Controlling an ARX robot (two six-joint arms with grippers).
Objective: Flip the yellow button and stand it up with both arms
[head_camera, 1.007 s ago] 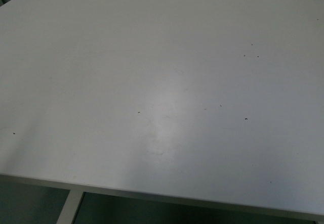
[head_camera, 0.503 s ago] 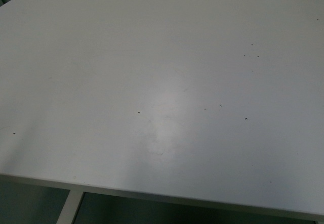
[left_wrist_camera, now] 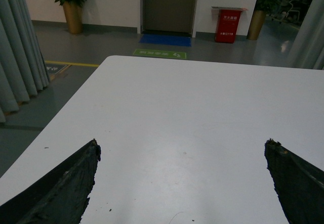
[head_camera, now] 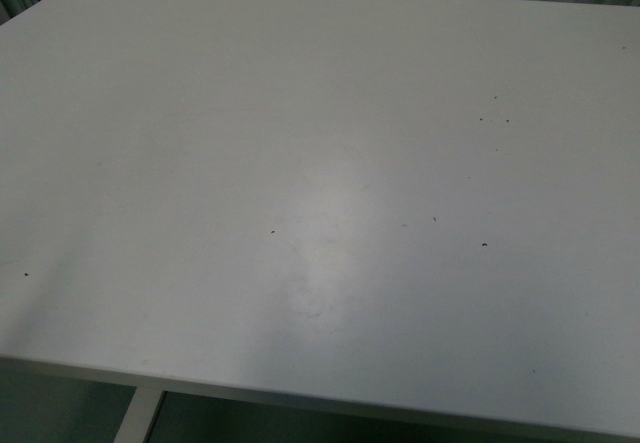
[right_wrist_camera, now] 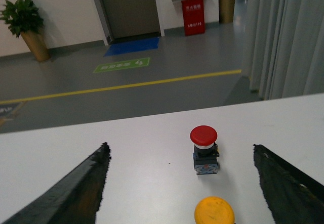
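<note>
1. Yellow button [right_wrist_camera: 214, 211]: I find it only in the right wrist view, at the near edge of the frame, between the right gripper's [right_wrist_camera: 190, 183] spread fingers. Only its cap shows; whether it is upright I cannot tell.
2. Left gripper [left_wrist_camera: 182, 183]: released, fingers wide apart over bare white table [left_wrist_camera: 202, 107], holding nothing. The front view shows no button and no arm.
3. Red button [right_wrist_camera: 204, 148]: stands upright just beyond the yellow one, apart from it.
4. Right gripper: released, empty, touching neither button.
5. Handling, my judgement: small, rigid, light; the domed cap looks slippery. I would grip the blocky body, steadying with the other arm.
</note>
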